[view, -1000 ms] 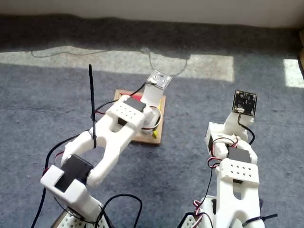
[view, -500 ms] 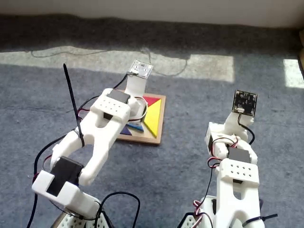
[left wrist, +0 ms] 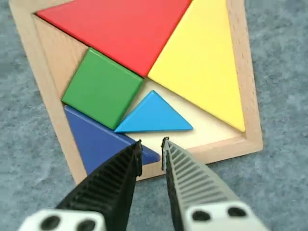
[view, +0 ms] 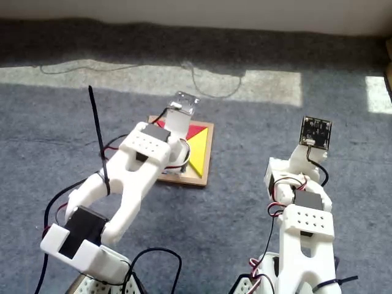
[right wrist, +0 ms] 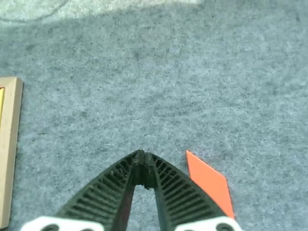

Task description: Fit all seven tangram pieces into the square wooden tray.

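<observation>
The square wooden tray (left wrist: pixel 246 82) lies on the grey carpet. It holds a large red triangle (left wrist: pixel 125 26), a large yellow triangle (left wrist: pixel 202 67), a green square (left wrist: pixel 102 89), a small light blue triangle (left wrist: pixel 153 116) and a dark blue triangle (left wrist: pixel 98 142). My left gripper (left wrist: pixel 151 144) hovers over the tray's near rim, open by a narrow gap with nothing in it. In the high view the left arm covers much of the tray (view: pixel 205 165). My right gripper (right wrist: pixel 143 155) is shut and empty above the carpet, close beside an orange parallelogram (right wrist: pixel 209 183).
Bare wood shows in the tray beside the light blue triangle (left wrist: pixel 214 137). A tray edge (right wrist: pixel 9 144) appears in the right wrist view. Thin cables (view: pixel 196 76) lie on the carpet behind the tray. The right arm (view: pixel 303 208) stands to the tray's right.
The left arm shifted a little left over the tray, uncovering part of it. The right arm has stayed still.
</observation>
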